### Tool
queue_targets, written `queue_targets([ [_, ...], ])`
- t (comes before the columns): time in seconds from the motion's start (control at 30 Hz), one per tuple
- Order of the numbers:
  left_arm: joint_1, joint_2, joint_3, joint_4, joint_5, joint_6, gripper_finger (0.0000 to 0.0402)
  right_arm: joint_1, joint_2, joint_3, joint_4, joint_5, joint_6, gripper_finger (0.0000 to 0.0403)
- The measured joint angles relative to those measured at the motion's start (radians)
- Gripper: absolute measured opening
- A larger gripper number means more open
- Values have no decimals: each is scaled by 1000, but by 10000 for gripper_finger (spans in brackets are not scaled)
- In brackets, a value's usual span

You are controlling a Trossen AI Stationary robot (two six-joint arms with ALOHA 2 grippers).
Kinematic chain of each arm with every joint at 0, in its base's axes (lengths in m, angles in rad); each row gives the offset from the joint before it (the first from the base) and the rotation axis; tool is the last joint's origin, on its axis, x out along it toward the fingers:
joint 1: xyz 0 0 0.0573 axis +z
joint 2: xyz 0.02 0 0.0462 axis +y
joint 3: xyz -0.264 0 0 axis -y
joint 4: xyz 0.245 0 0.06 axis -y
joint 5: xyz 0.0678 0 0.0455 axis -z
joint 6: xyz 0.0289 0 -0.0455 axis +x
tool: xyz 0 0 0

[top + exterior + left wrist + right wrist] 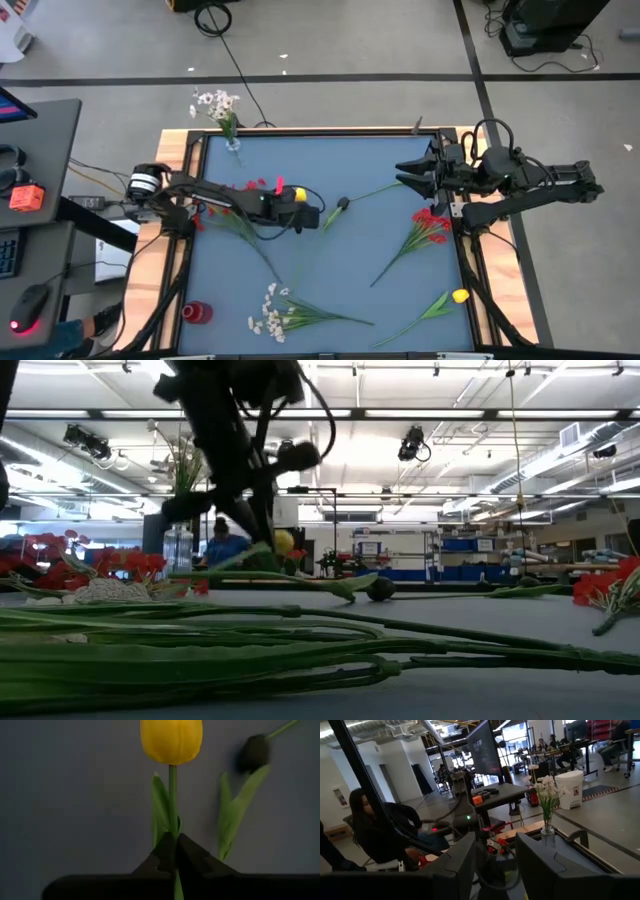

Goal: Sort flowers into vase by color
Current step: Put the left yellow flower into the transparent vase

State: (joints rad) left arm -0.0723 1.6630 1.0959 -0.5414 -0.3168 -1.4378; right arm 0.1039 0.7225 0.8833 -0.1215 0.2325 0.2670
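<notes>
**poster1:** Over on the left-middle of the blue surface (330,290), the left pincer (300,215) is pressed together on the stem of a yellow tulip (171,740). The wrist view shows it best: both fingers (162,857) meet right on the green stem, with the yellow bud sticking out beyond them.

**poster2:** Yep, pinching the stem, no gap at all. Where's everything else sitting?

**poster1:** Dark bud (343,203) lies just beside the held tulip, stem running off toward the right arm. Red sprig (428,225) is on the right side of the surface, and a second yellow tulip (459,296) is near the front right corner. White sprig (270,310) lies at the front middle, plus some red blossoms (250,186) under the left arm.

**poster2:** And the vases?

**poster1:** Clear vase (233,143) at the back left edge with white flowers (215,103) in it. Small red vase (197,312) at the front left; can't tell if anything's inside.

**poster2:** Right arm?

**poster1:** Right pincer (418,172) hangs at the back right edge, fingers spread apart, holding nothing. Its wrist view also catches a seated person (375,830) beyond the surface.
</notes>
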Motion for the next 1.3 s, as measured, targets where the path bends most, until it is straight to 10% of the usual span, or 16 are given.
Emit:
queue_targets([
  [0.93, 35, -326, 200, -74, -482, 1340, 11, 0, 28, 0, 23, 0, 0, 147],
  [1.3, 64, -571, -255, 463, -391, 1435, 11, 0, 28, 0, 25, 0, 0, 147],
])
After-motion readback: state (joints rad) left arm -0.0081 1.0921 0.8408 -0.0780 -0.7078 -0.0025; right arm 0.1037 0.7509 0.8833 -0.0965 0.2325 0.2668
